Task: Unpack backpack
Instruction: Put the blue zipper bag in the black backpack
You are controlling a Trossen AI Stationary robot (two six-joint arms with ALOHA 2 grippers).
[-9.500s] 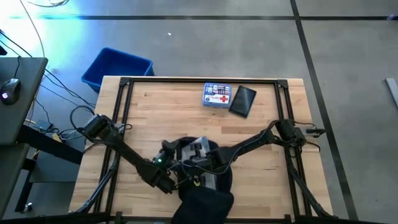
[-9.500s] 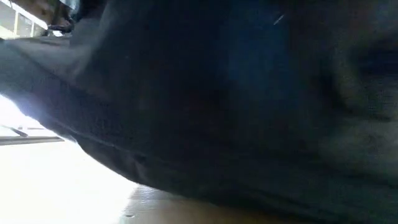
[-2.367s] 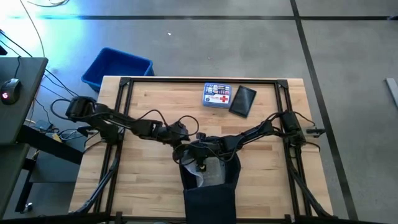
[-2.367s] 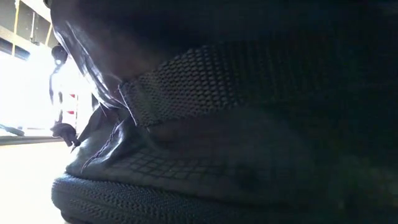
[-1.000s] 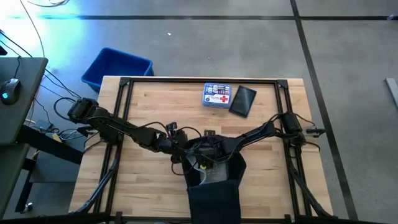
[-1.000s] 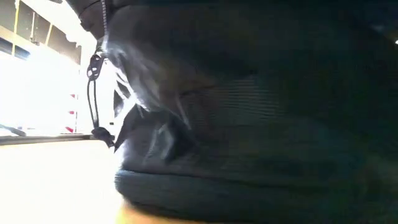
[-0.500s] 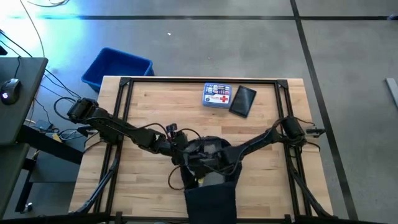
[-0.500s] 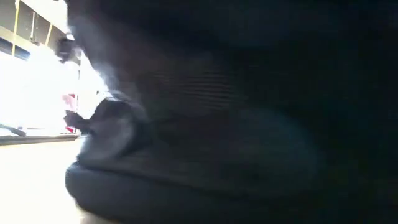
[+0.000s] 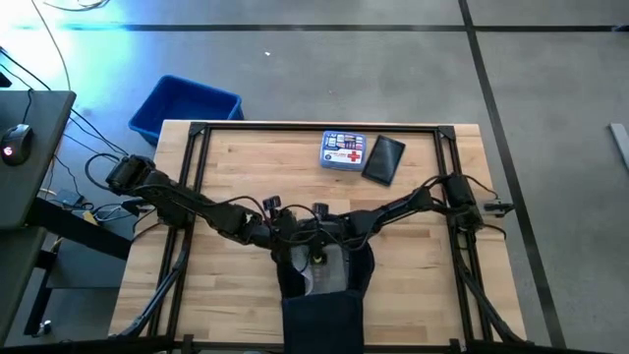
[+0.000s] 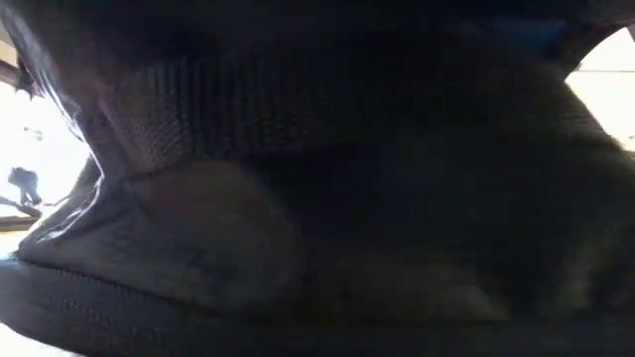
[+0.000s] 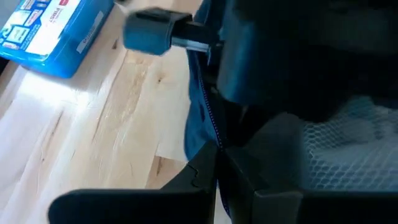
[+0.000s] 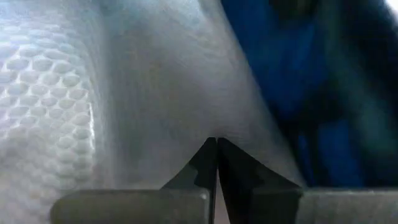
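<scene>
The left gripper pinches the backpack's mouth; a slip or a snag is the risk we see.

We have the left gripper (image 9: 278, 234) clamped on the zip edge of the backpack (image 9: 319, 300), its fingers (image 11: 205, 177) pressed together on the fabric, and the right gripper (image 9: 316, 231) just beside it, closed on nothing, inside the bag by the pale mesh lining (image 12: 56, 99). If the thin pinch slips as we pull the opening wider, it could fall shut; pulling too hard could drag the bag along the table (image 9: 236, 177), since it hangs over the near edge. The bag is dark navy, soft and slumped, its mouth gaping toward the first-aid box (image 9: 343, 150), which lies well apart from it at the far edge with a black pouch (image 9: 383, 159) beside it.
</scene>
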